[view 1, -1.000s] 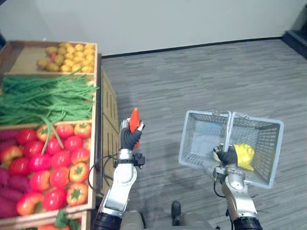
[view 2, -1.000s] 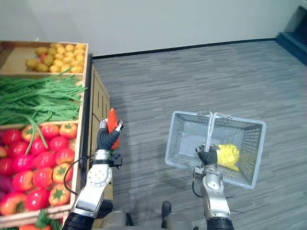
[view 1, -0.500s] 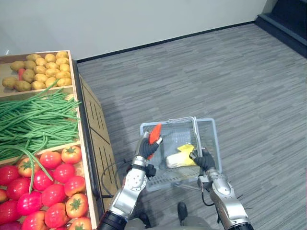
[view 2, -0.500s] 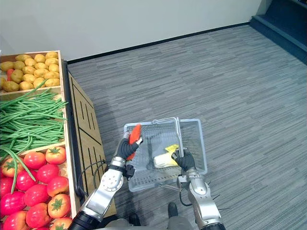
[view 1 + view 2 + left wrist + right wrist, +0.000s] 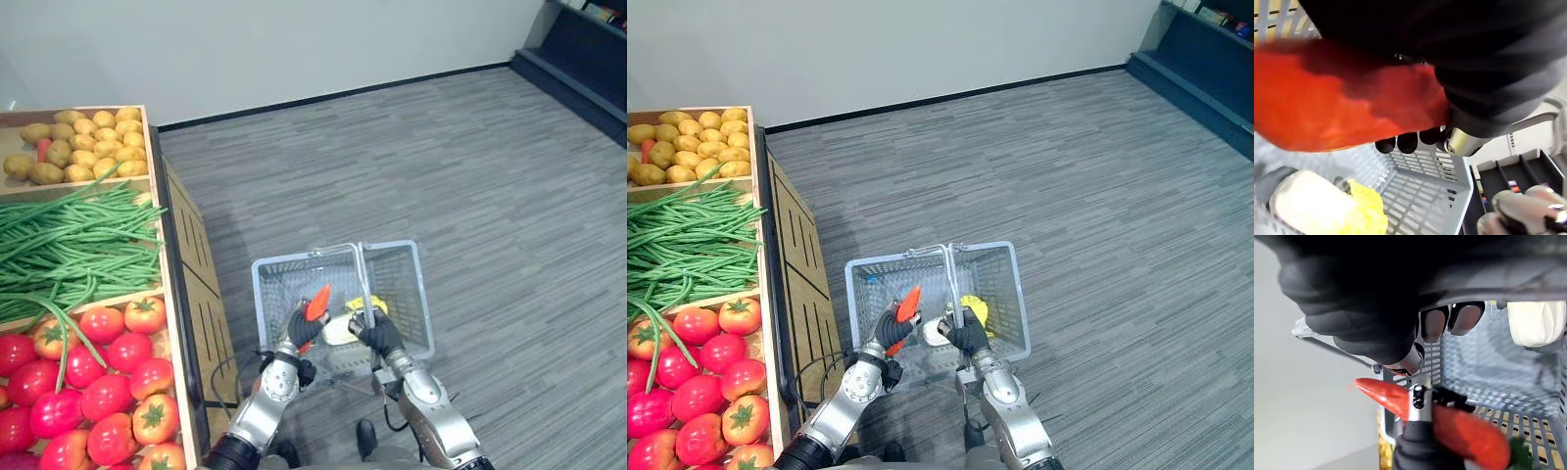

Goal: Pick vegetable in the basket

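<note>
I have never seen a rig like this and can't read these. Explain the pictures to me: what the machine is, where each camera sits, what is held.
This is a humanoid robot with two arms that end in fingered hands. The two wide pictures come from cameras in its head, looking down. The two close-ups come from cameras on its wrists. Its left hand is curled round a red-orange vegetable, held over a grey basket. Its right hand grips the basket's handle. Inside lie a yellow item and a pale one. To the robot's left, a wooden stand holds potatoes, green beans and tomatoes.
</note>
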